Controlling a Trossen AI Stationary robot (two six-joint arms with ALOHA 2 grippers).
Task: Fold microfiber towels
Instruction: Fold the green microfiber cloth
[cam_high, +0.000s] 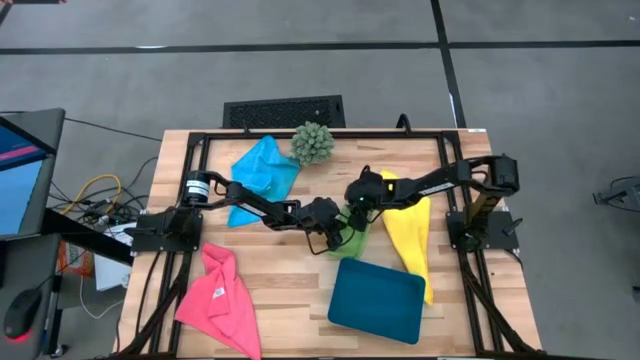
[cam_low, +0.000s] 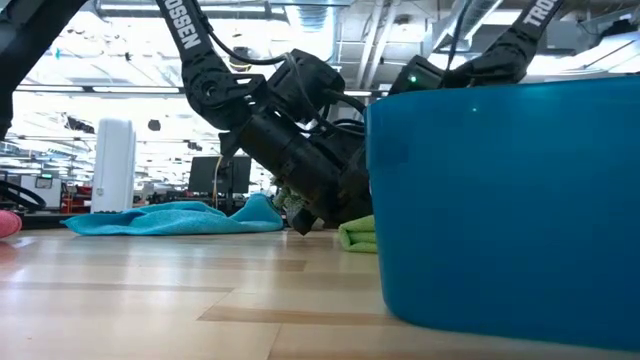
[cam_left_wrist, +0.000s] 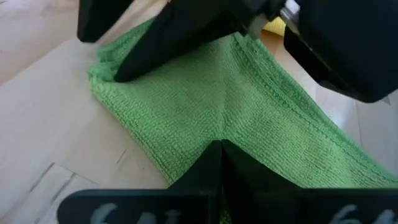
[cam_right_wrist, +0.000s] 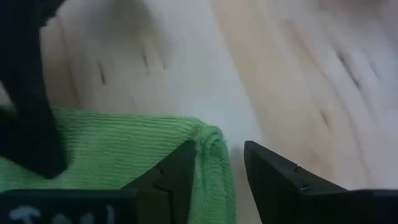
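1. Nearest the front edge of the bench (cam_high: 290, 310), the dark teal tray (cam_high: 377, 300) lies flat; in the low view it fills the right side as a tall blue wall.
2. Off at the front left corner, the hot pink towel (cam_high: 220, 295) sits crumpled, one side hanging toward the bench edge.
3. Mid-bench, here's the action: the lime green towel (cam_left_wrist: 211, 106) lies partly folded just behind the tray, with both arms meeting over it.
4. The left gripper (cam_left_wrist: 221, 149) has its fingers pressed together, pinching the green cloth at a fold, which puckers into a crease right at the tips.
5. The right gripper (cam_right_wrist: 221, 155) sits at a corner of the same green towel, fingers a narrow gap apart with the rolled edge of the cloth lying between them; not clearly clamped.
6. To the right, the yellow towel (cam_high: 412, 235) runs in a long strip from under the right arm down beside the tray.
7. Farther back on the left, the sky blue towel (cam_high: 262, 170) lies spread and rumpled.
8. Just beside it, at the rear, the spiky green ball plant (cam_high: 312, 143).
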